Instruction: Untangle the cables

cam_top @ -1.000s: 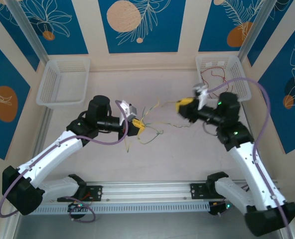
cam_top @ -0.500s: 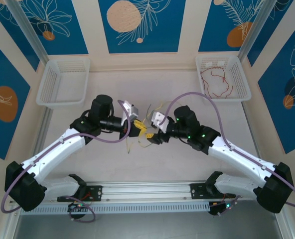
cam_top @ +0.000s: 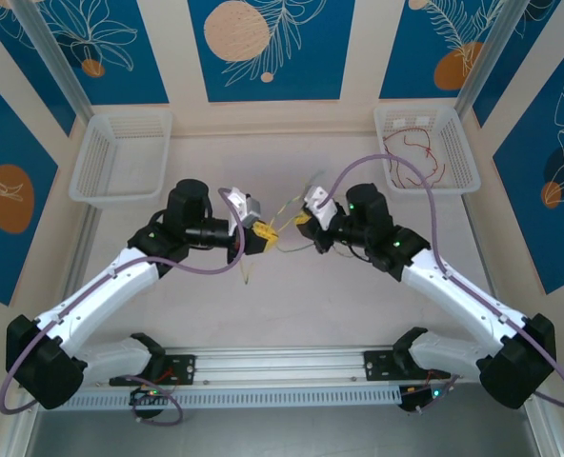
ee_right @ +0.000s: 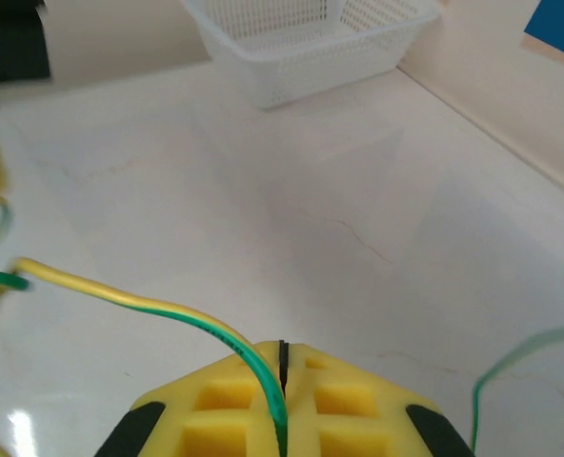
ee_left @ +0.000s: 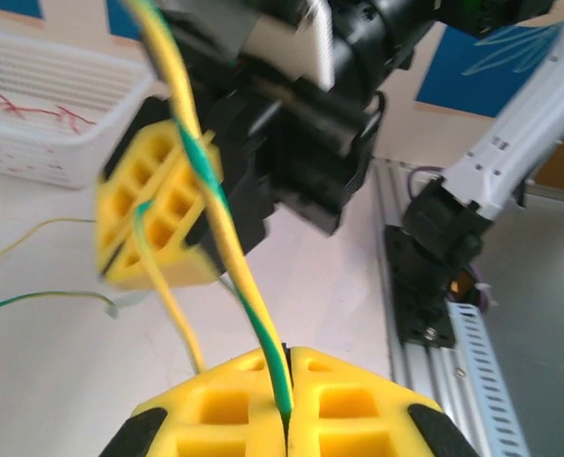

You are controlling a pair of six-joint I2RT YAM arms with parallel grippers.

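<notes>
Cables (cam_top: 288, 240) hang in a loose tangle between the two grippers over the middle of the table (cam_top: 339, 295), too thin from overhead for single strands to be followed or counted. In the left wrist view the left gripper (ee_left: 287, 369) has its yellow fingers pressed together on a green-and-yellow cable (ee_left: 227, 233), which rises past the blurred right gripper (ee_left: 153, 214) and is cut off at the top edge. In the right wrist view that gripper's fingers are likewise clamped on a similar striped cable (ee_right: 130, 299); whether it is the same strand cannot be told. A faint green cable (ee_right: 520, 362) lies out of focus on the table to one side. A red cable (cam_top: 425, 171) sits apart in the right basket (cam_top: 460, 143), partly crossed by the arm's lilac hose (cam_top: 396, 164). The left basket (cam_top: 120, 119) stands well away at the far left.
</notes>
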